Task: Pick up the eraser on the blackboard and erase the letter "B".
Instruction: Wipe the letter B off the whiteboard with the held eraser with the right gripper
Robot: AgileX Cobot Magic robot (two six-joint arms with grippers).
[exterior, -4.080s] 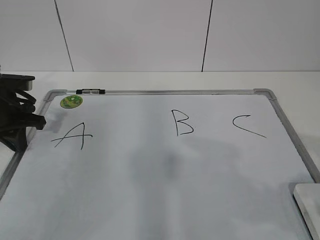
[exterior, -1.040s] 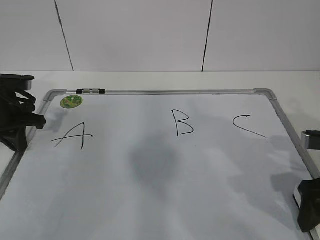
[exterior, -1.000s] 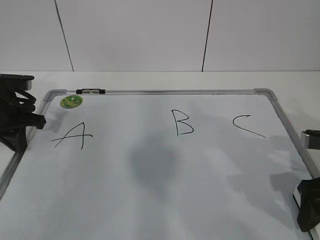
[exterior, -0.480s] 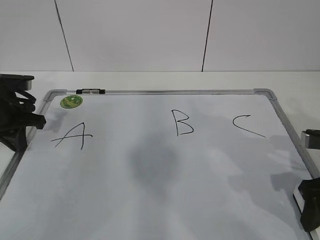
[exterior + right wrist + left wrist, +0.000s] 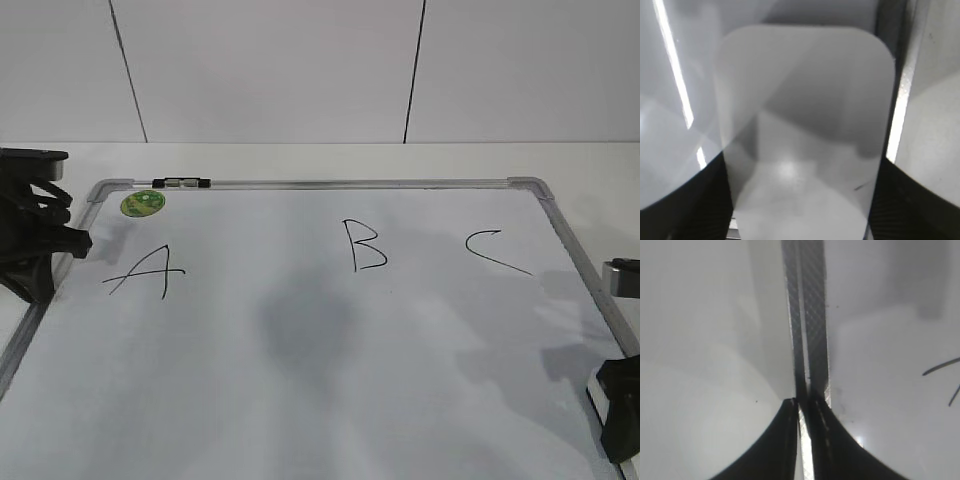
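1. White eraser (image 5: 805,130) lies at blackboard (image 5: 300,400) near-right corner, between right end effector (image 5: 802,220) fingers; grip unconfirmed.
2. Left end effector (image 5: 800,440) closed on blackboard's left frame edge.
3. Risk: off-centre squeeze slips the smooth eraser; sweep could smear "C" (image 5: 495,252) beside letter "B" (image 5: 365,245).

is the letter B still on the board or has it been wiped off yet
Still on. The letter B stands whole and unsmeared on the blackboard; the eraser sits between the right hand's fingers, away from it.

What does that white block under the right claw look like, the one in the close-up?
The eraser is a smooth white block with rounded corners, plastic by its sheen, a soft glare on top. It lies flat on the blackboard by the frame's right edge. The right claw straddles it, a dark finger on each side; actual contact cannot be judged.
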